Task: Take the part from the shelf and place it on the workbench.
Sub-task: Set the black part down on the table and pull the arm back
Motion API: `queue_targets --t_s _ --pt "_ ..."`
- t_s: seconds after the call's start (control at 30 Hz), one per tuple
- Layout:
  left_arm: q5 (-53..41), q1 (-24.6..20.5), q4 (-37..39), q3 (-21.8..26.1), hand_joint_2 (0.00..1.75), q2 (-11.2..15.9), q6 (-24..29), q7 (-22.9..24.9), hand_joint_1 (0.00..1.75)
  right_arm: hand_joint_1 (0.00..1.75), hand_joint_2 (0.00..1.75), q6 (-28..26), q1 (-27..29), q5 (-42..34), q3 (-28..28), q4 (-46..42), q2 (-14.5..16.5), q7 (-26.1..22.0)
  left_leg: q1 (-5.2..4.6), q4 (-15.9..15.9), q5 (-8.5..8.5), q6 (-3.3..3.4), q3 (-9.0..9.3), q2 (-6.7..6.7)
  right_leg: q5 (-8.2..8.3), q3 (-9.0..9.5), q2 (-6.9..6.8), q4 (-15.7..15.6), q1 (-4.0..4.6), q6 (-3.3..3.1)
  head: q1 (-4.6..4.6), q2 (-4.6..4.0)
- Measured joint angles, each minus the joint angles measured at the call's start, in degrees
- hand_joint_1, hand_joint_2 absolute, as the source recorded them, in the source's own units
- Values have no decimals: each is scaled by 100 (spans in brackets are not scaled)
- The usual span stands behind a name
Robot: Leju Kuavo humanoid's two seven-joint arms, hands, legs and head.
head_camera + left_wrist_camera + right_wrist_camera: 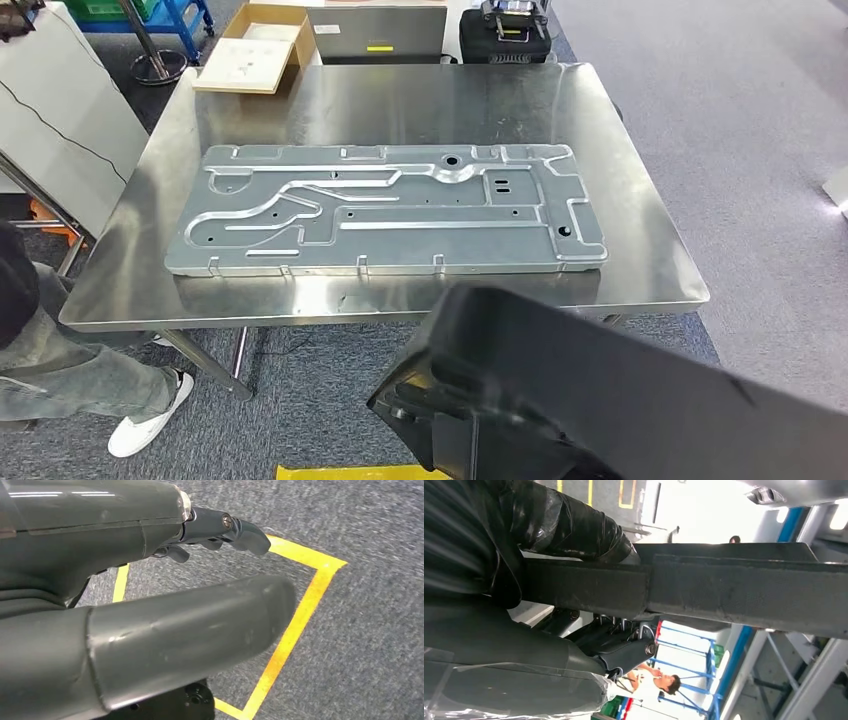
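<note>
Black part (640, 400), a long flat-sided piece, sits low in the head view, off the bench's near edge and not on it. Right hand (574, 595) grips it: thumb wrapped over one face, darker fingers (624, 650) curled against the other face in the right wrist view. Left hand (200, 580) hangs above grey carpet with yellow floor tape (295, 625); thumb and fingers (240, 530) apart, nothing between them. Stainless workbench (640, 250) carries a large stamped grey metal panel (385, 210), lying flat along the middle, long side parallel to the near edge. Cardboard box (255, 50) just beyond the far left corner; black case (505, 35) beyond the far edge. Person's leg and white shoe (150, 420) near the left near corner.
</note>
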Motion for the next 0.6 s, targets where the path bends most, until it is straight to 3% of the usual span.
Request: queue_targets --t_s 0.07,0.1,0.13,0.2,0.27,0.3,0.4,0.47,0.53,0.6 --pt "0 3 0 1 0 0 1 0 0 175 175 0 5 0 0 2 1 2 -3 0 -87 -2 73 -5 -259 -463 -3 555 -13 20 0 1" --pt "0 9 0 2 0 0 2 0 0 175 175 0 7 0 0 2 1 3 -4 0 -141 -11 134 -10 -265 -584 -5 582 -17 20 0 1" --pt "0 14 0 2 0 0 2 0 0 175 175 0 9 0 0 2 1 4 -6 0 -201 -23 214 -15 -143 -605 -6 411 -18 14 0 1" --pt "0 16 1 2 0 -7 1 0 0 175 175 1 12 0 0 2 0 2 -8 -15 -329 -51 390 -21 450 -486 -8 -287 7 -44 0 0" --pt "0 3 3 3 0 -19 0 1 0 175 175 0 19 1 2 5 0 3 -13 -67 -432 -103 522 -47 861 -379 -8 -775 60 -132 7 0" --pt "-2 -1 3 3 0 -25 1 2 0 175 175 -1 25 1 2 6 0 5 -17 -82 -451 -137 579 -58 934 -350 -2 -863 75 -174 10 0" --pt "-10 -12 2 4 0 -24 2 5 0 175 175 -10 27 6 3 1 0 9 -34 83 -449 -218 640 -53 902 -174 19 -965 46 -271 14 1" --pt "-25 -33 2 3 0 -26 -4 3 0 175 175 -20 18 10 4 0 1 8 -25 607 -580 -257 358 -29 845 -60 11 -998 21 -326 12 0" --pt "-38 -42 2 3 0 -27 -11 -2 0 175 175 -43 13 27 4 1 0 8 -9 1320 -904 -310 -140 -17 762 18 5 -1004 20 -351 10 0" --pt "-39 -31 2 4 0 -26 -11 -9 0 175 175 -97 20 81 5 1 -1 11 8 1618 -1082 -347 -505 -14 663 131 13 -1006 13 -341 10 1"
